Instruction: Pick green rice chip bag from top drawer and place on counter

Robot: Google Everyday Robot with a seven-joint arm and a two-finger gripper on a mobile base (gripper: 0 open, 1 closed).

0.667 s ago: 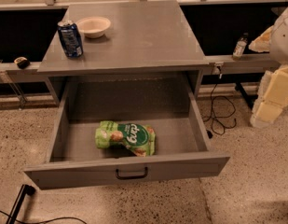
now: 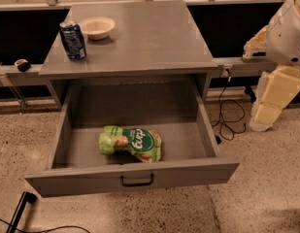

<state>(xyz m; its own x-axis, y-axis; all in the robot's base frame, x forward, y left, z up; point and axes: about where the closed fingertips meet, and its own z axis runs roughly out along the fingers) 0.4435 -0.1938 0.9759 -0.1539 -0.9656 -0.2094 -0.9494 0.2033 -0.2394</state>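
In the open top drawer (image 2: 81, 178), the green rice chip bag (image 2: 131, 143) is seen lying flat near the front panel, not held by anything. The gripper (image 2: 267, 111) is kept well to the right of the cabinet; it is released. The reach, grasp, lift and placing on the counter (image 2: 149, 38), beside the blue can (image 2: 73, 40) and bowl (image 2: 97, 27), are judged left to do.

Green rice chip bag (image 2: 131, 143) lies in top drawer (image 2: 188, 172), end effector (image 2: 269, 104) at right.
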